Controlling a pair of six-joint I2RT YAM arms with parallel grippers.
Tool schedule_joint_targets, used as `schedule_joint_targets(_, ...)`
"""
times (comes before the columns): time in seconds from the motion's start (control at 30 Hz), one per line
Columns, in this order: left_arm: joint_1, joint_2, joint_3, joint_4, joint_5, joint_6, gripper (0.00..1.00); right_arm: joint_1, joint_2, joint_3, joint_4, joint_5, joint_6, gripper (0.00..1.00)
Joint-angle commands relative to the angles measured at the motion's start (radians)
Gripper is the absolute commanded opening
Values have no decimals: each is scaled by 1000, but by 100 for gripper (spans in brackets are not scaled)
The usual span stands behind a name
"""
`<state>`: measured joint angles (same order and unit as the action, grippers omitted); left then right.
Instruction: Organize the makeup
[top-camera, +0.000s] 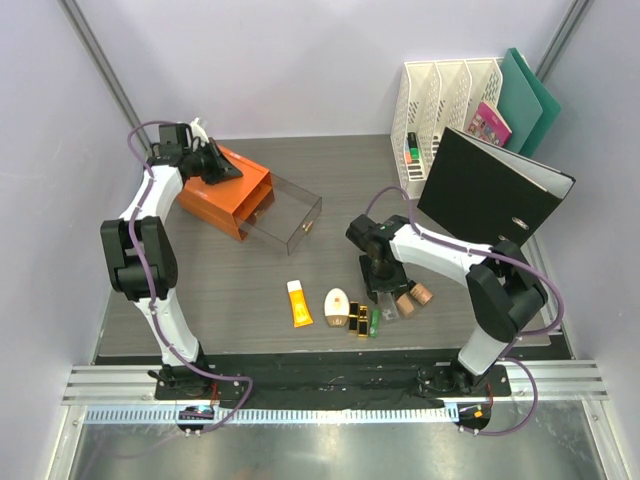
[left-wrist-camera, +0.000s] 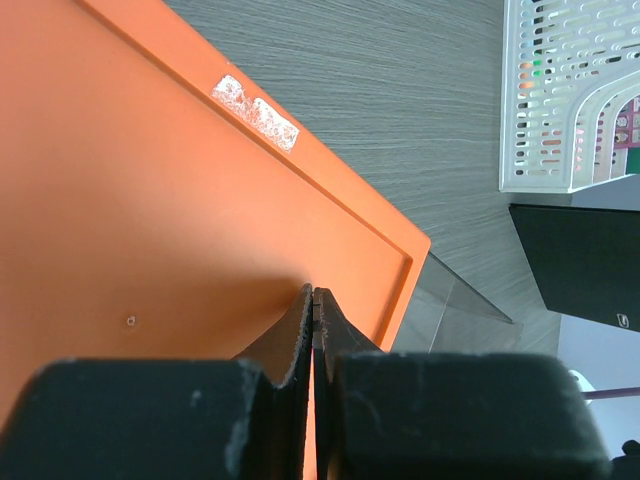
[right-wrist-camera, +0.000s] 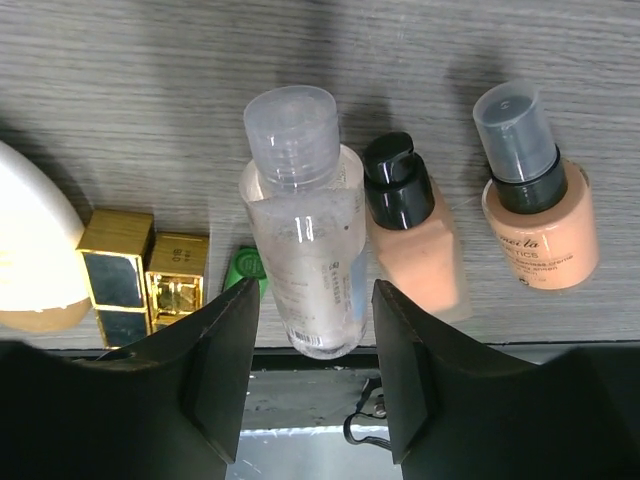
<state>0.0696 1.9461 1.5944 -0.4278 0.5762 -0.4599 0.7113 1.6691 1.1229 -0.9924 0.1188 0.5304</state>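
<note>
The makeup lies in a row near the table's front edge: orange-yellow tube (top-camera: 298, 303), cream oval compact (top-camera: 338, 303), two black-gold lipsticks (top-camera: 358, 318), small green tube (top-camera: 375, 322), clear bottle (top-camera: 388, 306) and two beige foundation bottles (top-camera: 413, 297). My right gripper (top-camera: 380, 288) hangs open just above the clear bottle (right-wrist-camera: 300, 220), its fingers (right-wrist-camera: 215, 370) either side of the bottle's base, not touching. The lipsticks (right-wrist-camera: 115, 270), green tube (right-wrist-camera: 243, 268) and foundation bottles (right-wrist-camera: 410, 240) flank it. My left gripper (top-camera: 233, 172) is shut and empty over the orange box (left-wrist-camera: 150, 200).
The orange box (top-camera: 222, 195) has a clear drawer (top-camera: 285, 220) pulled out toward the middle. A white file rack (top-camera: 440, 105) with folders and a pink booklet (top-camera: 488, 123) stands at back right. A black binder (top-camera: 490, 190) leans by the right arm.
</note>
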Motion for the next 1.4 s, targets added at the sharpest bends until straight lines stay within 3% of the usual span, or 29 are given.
schedule_joint_targets(0.0, -4, 131, -106, -391, -208, 104, 0, 5, 30, -8, 37, 19, 14, 54)
schedule_joint_targets(0.17, -4, 129, -111, -393, -208, 106, 0, 5, 66, -8, 78, 13, 8, 45)
schedule_joint_targets(0.27, -4, 129, -114, -391, -208, 107, 0, 5, 89, 8, 100, -2, 5, 26)
schedule_joint_targets(0.3, -4, 131, -116, -393, -207, 107, 0, 5, 95, 11, 107, -1, 3, 9)
schedule_joint_targets(0.37, -4, 132, -116, -394, -210, 112, 0, 4, 90, 28, 109, 8, 2, 2)
schedule_joint_targets(0.7, -4, 135, -109, -393, -210, 109, 0, 5, 34, 274, -48, 79, -33, 1)
schedule_joint_targets(1.03, -5, 146, -114, -393, -216, 113, 0, -6, 89, 739, -104, -45, -29, 1)
schedule_joint_targets(1.13, -4, 146, -117, -393, -223, 116, 0, -6, 142, 868, -83, -106, -23, 1)
schedule_joint_targets(1.37, -4, 151, -113, -394, -220, 116, 0, -7, 259, 963, 121, -306, 43, 1)
